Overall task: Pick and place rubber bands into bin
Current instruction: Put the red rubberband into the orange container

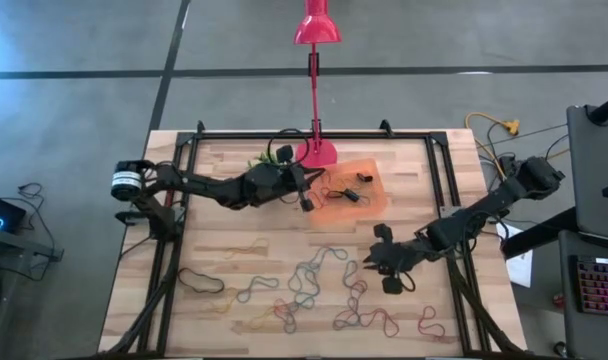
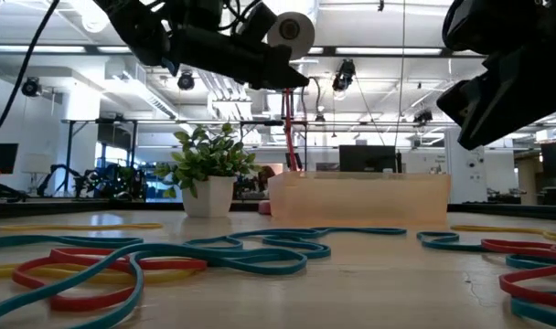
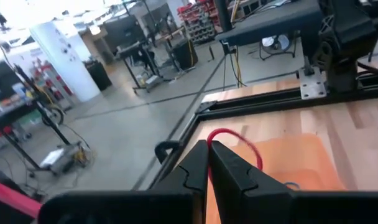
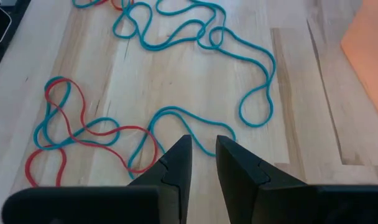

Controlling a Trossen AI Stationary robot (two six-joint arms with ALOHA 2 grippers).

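Observation:
The orange bin [image 1: 369, 200] sits at the table's far middle, with a few dark bands [image 1: 350, 194] lying in it. Many coloured rubber bands [image 1: 314, 275] lie loose across the near half of the table. My left gripper [image 1: 306, 197] hangs over the bin's left edge, shut on a red band [image 3: 240, 140]; the bin [image 3: 307, 165] shows below it. My right gripper [image 1: 376, 262] hovers nearly shut above a teal band [image 4: 251, 93] and a red-and-teal tangle [image 4: 71, 127], near the table's middle right. The low view shows it [image 2: 497, 82] raised well above the table. My left gripper pinches the red band between its two fingertips [image 3: 198, 155]. A loop of the band [image 3: 229, 132] stands out beyond the tips, lifted clear above the bin. One strand or two between the fingers, I cannot tell.
A pink lamp base [image 1: 319, 152] and a small green plant [image 1: 262, 160] stand just left of the bin at the far edge. Black frame rails [image 1: 179, 200] run along both table sides. Bare wood lies between the bin and the scattered bands.

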